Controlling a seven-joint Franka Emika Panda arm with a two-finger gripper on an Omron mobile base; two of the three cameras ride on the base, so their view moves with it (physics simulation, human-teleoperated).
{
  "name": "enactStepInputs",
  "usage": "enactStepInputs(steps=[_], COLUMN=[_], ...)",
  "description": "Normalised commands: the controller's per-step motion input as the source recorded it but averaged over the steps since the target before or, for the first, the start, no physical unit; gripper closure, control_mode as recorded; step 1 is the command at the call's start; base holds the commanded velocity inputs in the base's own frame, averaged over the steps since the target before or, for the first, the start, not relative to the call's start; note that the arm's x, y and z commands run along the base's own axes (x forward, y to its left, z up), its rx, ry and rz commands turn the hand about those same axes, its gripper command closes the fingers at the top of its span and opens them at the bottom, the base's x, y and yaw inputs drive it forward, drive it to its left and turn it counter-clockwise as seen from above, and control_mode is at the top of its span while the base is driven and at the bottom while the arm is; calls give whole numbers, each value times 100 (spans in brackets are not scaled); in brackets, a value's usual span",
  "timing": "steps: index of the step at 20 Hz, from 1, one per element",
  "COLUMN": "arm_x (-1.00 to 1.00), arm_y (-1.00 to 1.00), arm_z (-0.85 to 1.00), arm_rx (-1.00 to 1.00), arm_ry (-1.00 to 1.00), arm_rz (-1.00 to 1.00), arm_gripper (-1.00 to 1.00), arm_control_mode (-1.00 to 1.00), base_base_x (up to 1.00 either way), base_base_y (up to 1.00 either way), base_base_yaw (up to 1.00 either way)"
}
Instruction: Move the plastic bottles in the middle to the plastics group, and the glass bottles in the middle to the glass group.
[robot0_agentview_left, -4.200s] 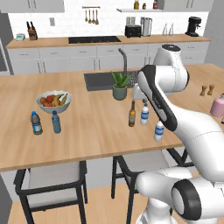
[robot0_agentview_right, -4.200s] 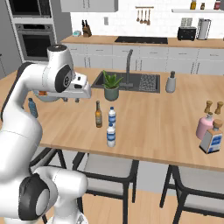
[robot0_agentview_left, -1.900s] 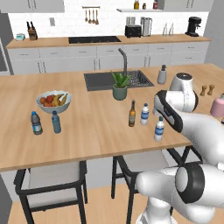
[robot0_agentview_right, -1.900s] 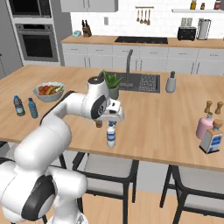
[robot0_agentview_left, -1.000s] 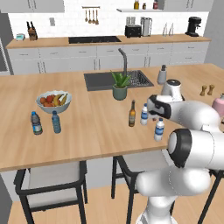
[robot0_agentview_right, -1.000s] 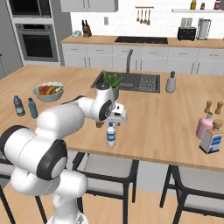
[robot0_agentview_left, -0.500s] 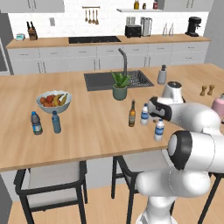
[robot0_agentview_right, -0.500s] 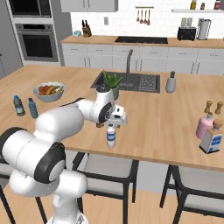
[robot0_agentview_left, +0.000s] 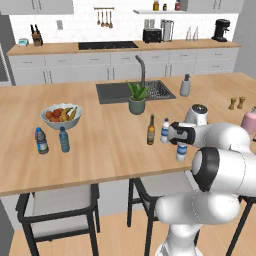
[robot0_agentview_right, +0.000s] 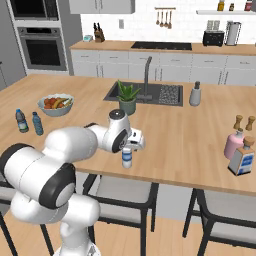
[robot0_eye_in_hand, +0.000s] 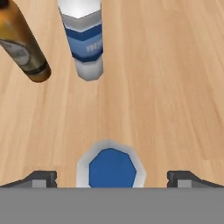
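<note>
The black two-finger gripper (robot0_eye_in_hand: 111, 177) hangs straight over the near clear plastic water bottle with the blue cap and blue label band (robot0_eye_in_hand: 111, 170), jaws spread as wide as they go and gripping nothing — looks lined up to drop around it. That bottle stands close to the wooden island counter's (robot0_agentview_left: 90, 165) front edge. The second water bottle like it (robot0_eye_in_hand: 83, 39) and the slim brown glass beer bottle (robot0_eye_in_hand: 22, 43) stand just beyond, so there's open wood to either side.

Wooden island counter (robot0_agentview_left: 100, 150) with bottles, fruit bowl (robot0_agentview_left: 61, 115), seemingly a plant (robot0_agentview_left: 136, 97).
</note>
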Motion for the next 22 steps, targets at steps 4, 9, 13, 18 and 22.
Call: enactStepInputs(steps=[4,9,13,18,22], arm_x=[1,0,3,-30,-41], arm_y=[0,0,0,15,83], arm_z=[-1,0,0,5,37], arm_rx=[0,0,0,0,0], arm_ry=[-1,0,0,0,0], arm_rz=[0,0,0,0,1], arm_gripper=[-100,100,100,100,100], arm_control_mode=[-100,-100,-100,-100,-100], base_base_x=[0,0,0,0,0], base_base_y=[0,0,0,0,0], base_base_yaw=[0,0,0,0,0])
